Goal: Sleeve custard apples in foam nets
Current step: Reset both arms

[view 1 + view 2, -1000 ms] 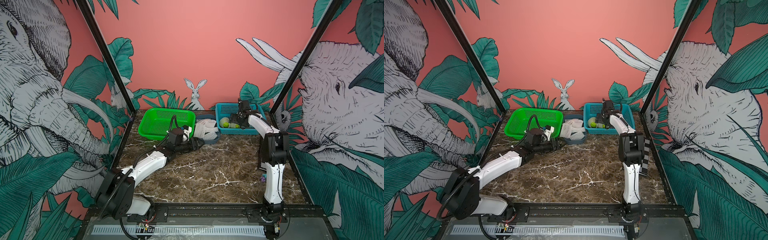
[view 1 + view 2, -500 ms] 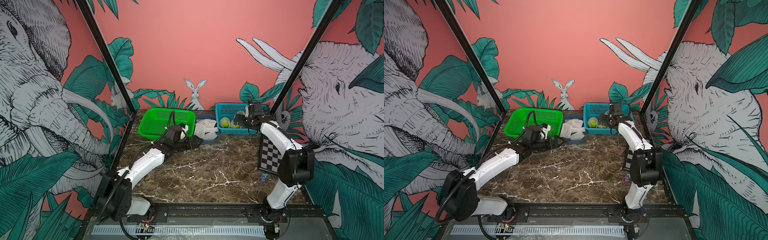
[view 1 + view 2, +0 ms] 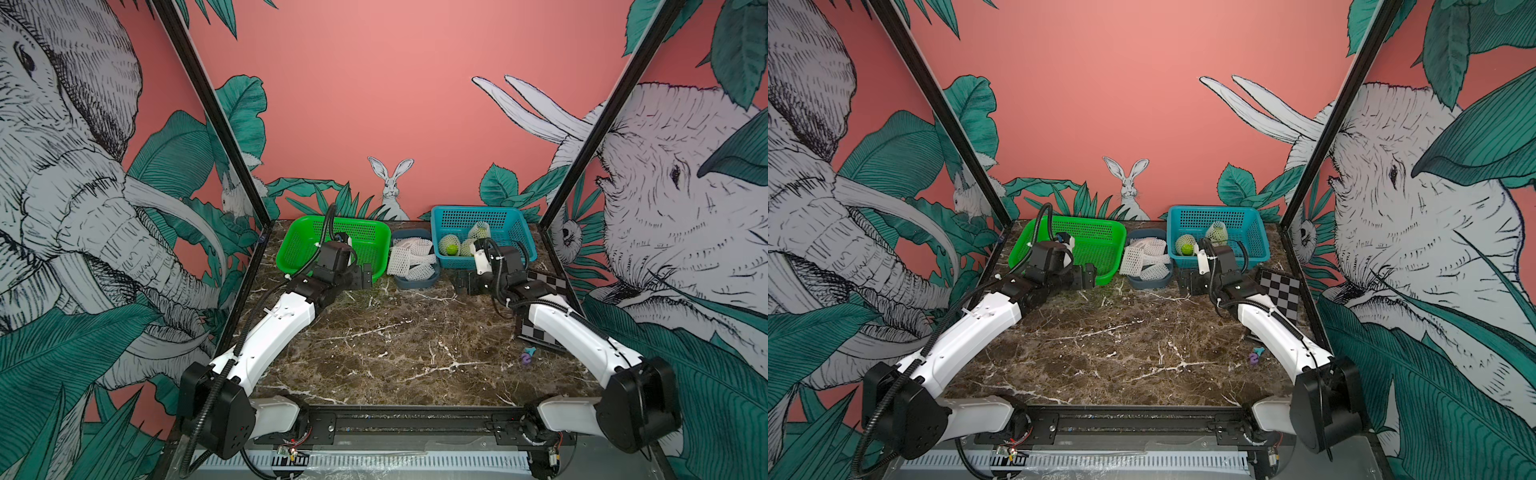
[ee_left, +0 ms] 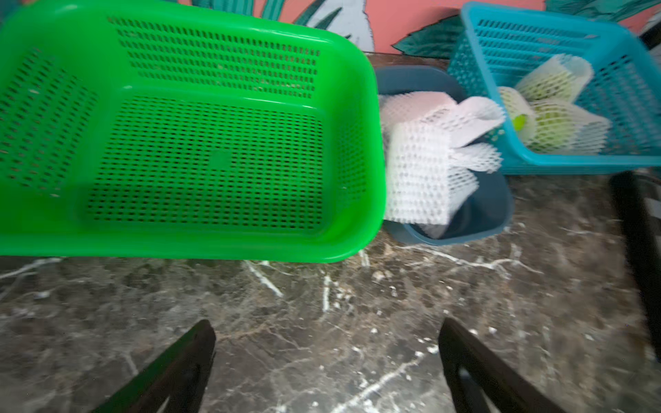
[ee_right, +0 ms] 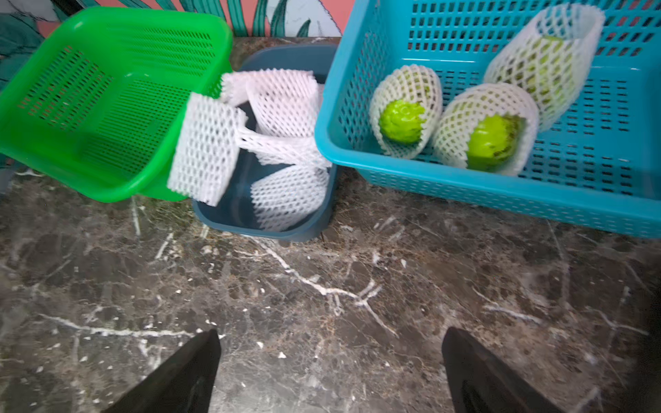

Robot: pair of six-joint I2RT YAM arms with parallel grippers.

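All three custard apples (image 5: 400,121) lie netted in the blue basket (image 5: 500,200) at the worktop's (image 5: 322,286) far right corner. The green basket (image 4: 179,246) is empty, and spare foam nets (image 5: 207,150) fill the tub (image 5: 229,218). The job looks finished. The left fingers (image 4: 189,357) and right fingers (image 5: 189,364) gape wide, holding nothing.

A salmon-pink back wall (image 3: 374,104) is closing off the enclosure and is carrying a printed rabbit (image 3: 390,187) at its base. The side panels (image 3: 62,187), printed with elephants and teal leaves, are flanking it, with slanted black frame posts (image 3: 210,112) running along both joints. A dark brown marble-pattern tabletop (image 3: 395,345) is forming the floor. Lighting is appearing even, as far as the views show.
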